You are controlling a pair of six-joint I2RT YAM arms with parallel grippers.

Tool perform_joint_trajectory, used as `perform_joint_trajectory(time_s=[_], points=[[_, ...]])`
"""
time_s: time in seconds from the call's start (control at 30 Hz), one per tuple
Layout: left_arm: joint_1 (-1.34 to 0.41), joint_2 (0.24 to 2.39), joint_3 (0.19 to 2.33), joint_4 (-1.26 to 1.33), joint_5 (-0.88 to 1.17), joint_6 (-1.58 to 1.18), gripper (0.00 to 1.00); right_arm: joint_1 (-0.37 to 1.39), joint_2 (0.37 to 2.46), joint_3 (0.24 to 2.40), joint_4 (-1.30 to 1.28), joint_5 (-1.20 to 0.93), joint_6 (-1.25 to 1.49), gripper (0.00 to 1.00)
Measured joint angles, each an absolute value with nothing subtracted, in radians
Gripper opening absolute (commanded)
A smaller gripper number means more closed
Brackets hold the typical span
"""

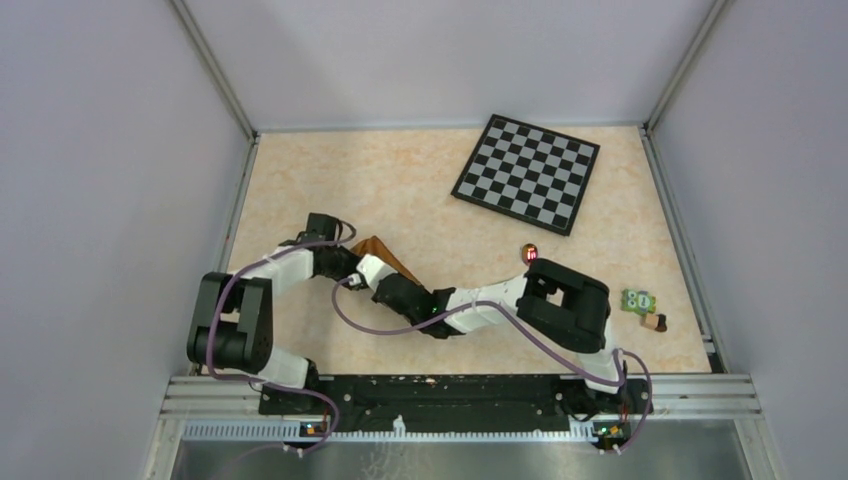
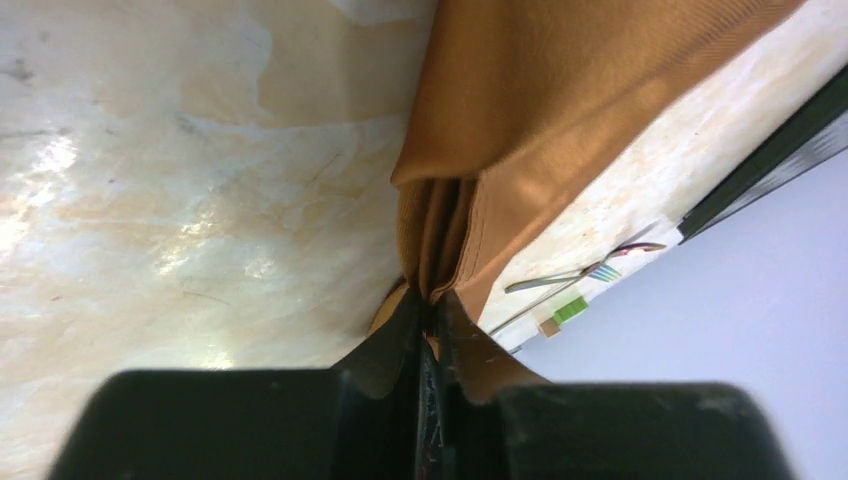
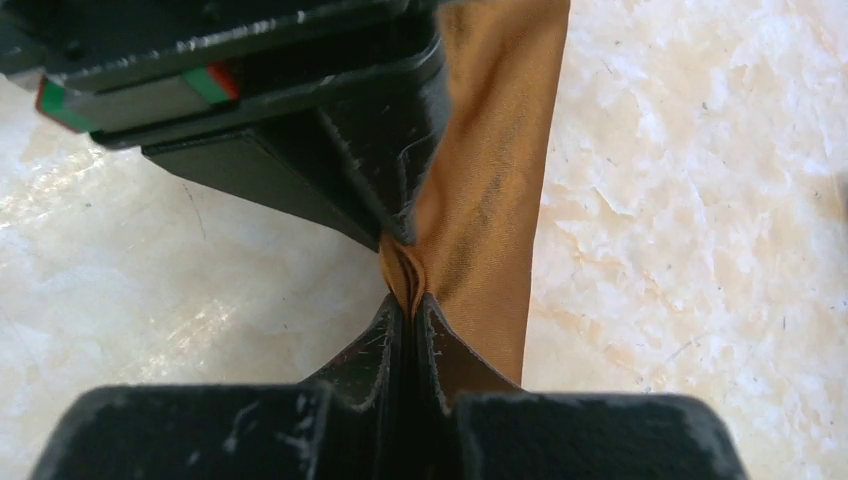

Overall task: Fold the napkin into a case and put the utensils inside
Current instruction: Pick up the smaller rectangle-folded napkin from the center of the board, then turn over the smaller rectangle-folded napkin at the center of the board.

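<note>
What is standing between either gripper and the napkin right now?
Nothing visible. The left gripper and the right gripper are both shut on the napkin, pinching gathered folds of it close together.

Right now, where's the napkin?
In the top view the napkin lies just left of the table centre, gripped by both the left pincer and the right pincer where the arms meet, nearer and left of the checkered board.

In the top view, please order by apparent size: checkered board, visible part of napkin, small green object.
Largest: checkered board.
Then the napkin, only partly visible.
Smallest: small green object.
</note>
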State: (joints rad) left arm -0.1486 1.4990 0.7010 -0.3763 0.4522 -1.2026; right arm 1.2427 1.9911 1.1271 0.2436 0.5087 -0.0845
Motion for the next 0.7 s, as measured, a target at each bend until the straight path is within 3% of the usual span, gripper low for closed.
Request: perform_joint_trajectory(time_s=[0.07, 0.2, 0.47, 0.7], points=[[-0.14, 1.475, 0.699, -0.379, 0.452, -1.196, 0.63, 1.242, 1.991, 1.129, 0.249, 0.489, -0.066, 0.0], [-0.112, 1.367, 0.694, -0.401, 0.455, -1.164, 0.9, 1.22, 1.989, 1.129, 0.247, 0.381, 0.009, 0.0], [0.043, 1.127, 0.798, -0.55, 0.304, -1.006, 0.96, 1.035, 1.967, 1.127, 0.367, -0.044, 0.325, 0.0], [0.054, 0.949, 0.868, -0.605, 0.073, -0.875, 0.96, 0.883, 2.062, 1.112, 0.738, -0.363, 0.782, 0.0]])
